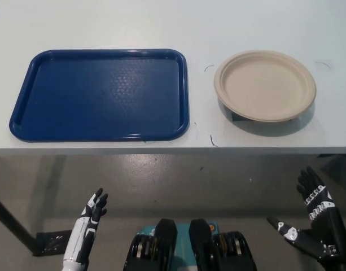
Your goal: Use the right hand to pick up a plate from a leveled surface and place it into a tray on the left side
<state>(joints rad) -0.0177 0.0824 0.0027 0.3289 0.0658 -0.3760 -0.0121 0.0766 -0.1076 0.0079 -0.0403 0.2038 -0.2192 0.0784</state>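
Head view: right hand [316, 217] and left hand [89, 226] both spread, holding nothing, below table [173, 22]; plate [265, 86] beside tray [100, 95]; right hand partly cut off.

The counter [161, 22] lies bare around the plate [265, 85], with an open strip between it and the tray [99, 95] to its left. The tray holds nothing inside its raised rim. Both hands hang below the counter's front edge, well clear of everything.
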